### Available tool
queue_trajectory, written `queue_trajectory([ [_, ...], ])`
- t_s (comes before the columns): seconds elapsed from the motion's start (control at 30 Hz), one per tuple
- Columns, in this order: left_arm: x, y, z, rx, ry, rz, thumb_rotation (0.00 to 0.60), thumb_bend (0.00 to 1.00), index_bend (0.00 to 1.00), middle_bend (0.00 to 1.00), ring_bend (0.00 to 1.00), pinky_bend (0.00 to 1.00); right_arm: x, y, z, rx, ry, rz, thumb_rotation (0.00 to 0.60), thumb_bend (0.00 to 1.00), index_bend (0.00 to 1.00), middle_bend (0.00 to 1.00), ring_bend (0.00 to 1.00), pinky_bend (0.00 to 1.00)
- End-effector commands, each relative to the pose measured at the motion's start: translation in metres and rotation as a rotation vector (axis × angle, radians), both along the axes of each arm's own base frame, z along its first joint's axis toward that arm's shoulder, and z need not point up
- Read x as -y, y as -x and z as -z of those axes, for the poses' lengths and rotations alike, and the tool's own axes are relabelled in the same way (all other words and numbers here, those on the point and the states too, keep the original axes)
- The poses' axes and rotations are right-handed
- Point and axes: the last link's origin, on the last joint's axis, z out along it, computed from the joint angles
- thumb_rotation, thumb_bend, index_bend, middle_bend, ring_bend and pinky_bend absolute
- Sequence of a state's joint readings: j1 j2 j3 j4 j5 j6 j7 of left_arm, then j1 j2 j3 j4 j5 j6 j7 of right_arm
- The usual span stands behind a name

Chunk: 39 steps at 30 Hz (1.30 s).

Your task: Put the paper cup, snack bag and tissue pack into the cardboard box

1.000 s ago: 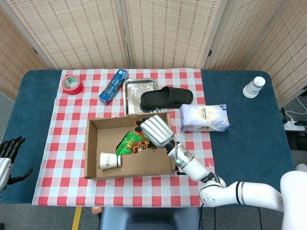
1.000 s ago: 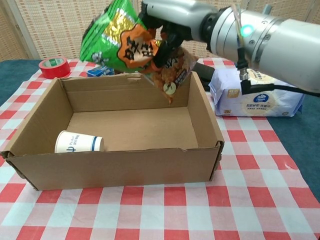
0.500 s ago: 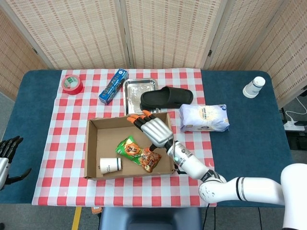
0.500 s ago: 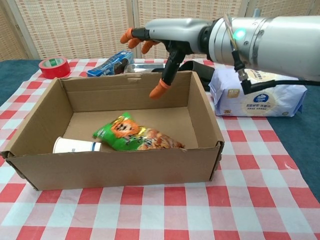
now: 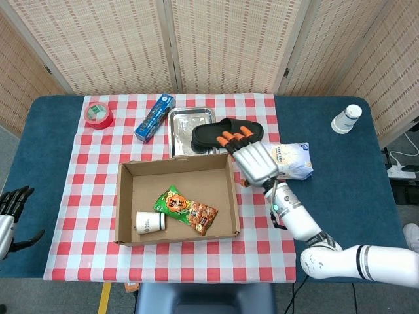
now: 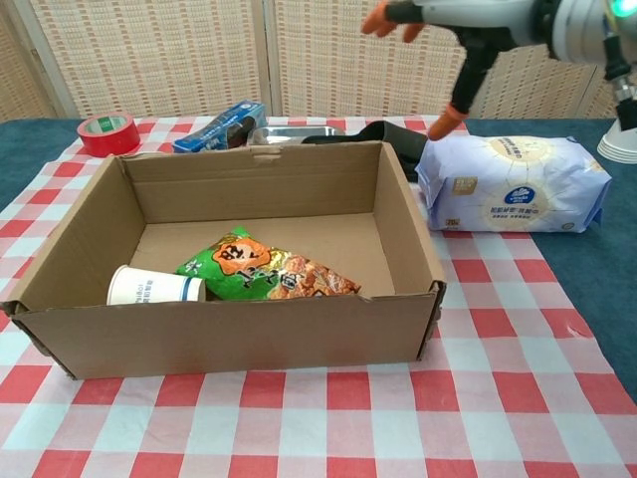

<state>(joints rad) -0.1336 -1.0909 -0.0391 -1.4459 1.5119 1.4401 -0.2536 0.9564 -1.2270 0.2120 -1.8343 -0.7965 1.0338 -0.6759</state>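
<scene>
Now, tissue pack [image 6: 513,184] pale, plump, seemingly unopened

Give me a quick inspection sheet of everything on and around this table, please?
Surface: blue table with a red-checked cloth.
Job's things: paper cup on its side and snack bag inside the cardboard box; tissue pack outside, right of it.
Clutter: red tape roll, blue packet, metal tray with a black slipper partly on it, white cup.
Hands: right hand open above the tissue pack; left hand open, over the table's left end.
Cables: power strip at far right.
Surroundings: woven screens.
</scene>
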Motion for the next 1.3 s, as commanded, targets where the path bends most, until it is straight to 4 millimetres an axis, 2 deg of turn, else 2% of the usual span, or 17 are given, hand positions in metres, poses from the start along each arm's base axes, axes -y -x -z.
queue_trajectory([
  [0.03,0.001,-0.001,0.001,-0.001,0.000,0.003,0.600,0.22,0.00,0.00,0.00,0.00,0.003,0.053,-0.026,-0.120,0.083,0.185,0.600,0.00,0.00,0.00,0.00,0.00],
  [0.23,0.000,0.000,0.001,-0.004,0.000,-0.004,0.600,0.22,0.00,0.00,0.00,0.00,0.012,0.104,-0.036,-0.152,0.103,0.280,0.600,0.00,0.00,0.00,0.00,0.00],
  [0.37,-0.001,0.000,0.002,-0.007,0.004,-0.010,0.600,0.22,0.00,0.00,0.00,0.00,0.021,0.125,-0.036,-0.148,0.100,0.300,0.600,0.00,0.00,0.00,0.00,0.00],
  [0.47,-0.002,0.001,0.002,-0.007,0.003,-0.015,0.600,0.22,0.00,0.00,0.00,0.00,0.027,0.133,-0.032,-0.134,0.083,0.310,0.600,0.00,0.00,0.00,0.00,0.00],
  [0.67,-0.003,0.002,0.003,-0.012,0.010,-0.018,0.600,0.22,0.00,0.00,0.00,0.00,0.038,0.140,-0.017,-0.132,0.035,0.307,0.600,0.00,0.00,0.00,0.00,0.00],
  [1.3,-0.004,0.003,0.003,-0.011,0.010,-0.019,0.600,0.22,0.00,0.00,0.00,0.00,0.071,0.141,0.030,-0.141,-0.037,0.332,0.600,0.00,0.00,0.00,0.00,0.00],
])
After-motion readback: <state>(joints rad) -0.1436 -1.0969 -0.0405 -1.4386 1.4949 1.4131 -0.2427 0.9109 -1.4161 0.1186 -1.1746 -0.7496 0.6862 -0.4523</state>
